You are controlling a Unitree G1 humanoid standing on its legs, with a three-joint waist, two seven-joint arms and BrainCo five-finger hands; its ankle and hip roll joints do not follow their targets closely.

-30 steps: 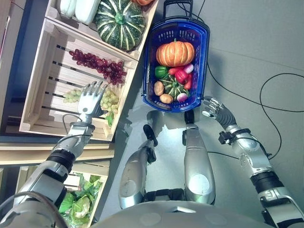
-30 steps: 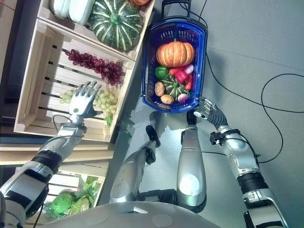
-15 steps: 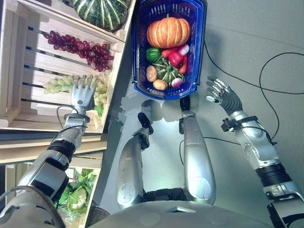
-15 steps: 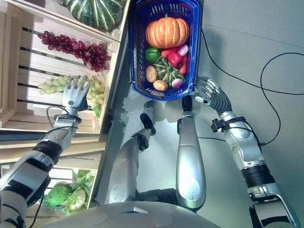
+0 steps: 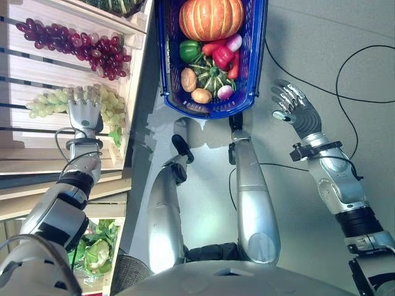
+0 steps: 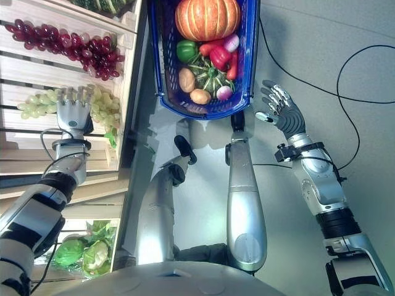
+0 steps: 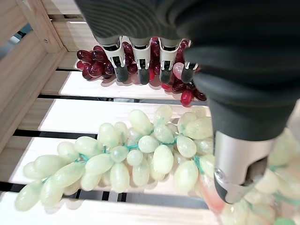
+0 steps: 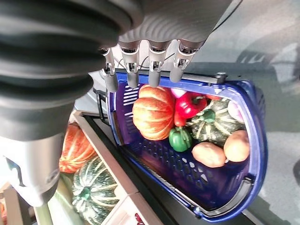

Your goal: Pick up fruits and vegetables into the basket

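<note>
A blue basket (image 5: 170, 92) stands on the floor and holds an orange pumpkin (image 5: 210, 18), a green pepper (image 5: 189, 50), a red pepper (image 5: 222, 57), a small striped squash (image 5: 212, 77), potatoes and radishes. In the wooden crate (image 5: 37, 157) at my left lie green grapes (image 7: 136, 157) and red grapes (image 5: 80, 46). My left hand (image 5: 83, 114) hovers open right over the green grapes, fingers straight. My right hand (image 5: 295, 111) is open in the air beside the basket's right side, holding nothing.
A lower shelf holds cabbages (image 5: 95, 254). In the right wrist view a green striped pumpkin (image 8: 93, 192) and an orange one (image 8: 75, 150) lie in crates left of the basket. Bare grey floor spreads to the right.
The camera has swung, so the whole scene slid up and left. My left hand has come onto the green grapes. My right hand has drawn away from the basket's rim.
</note>
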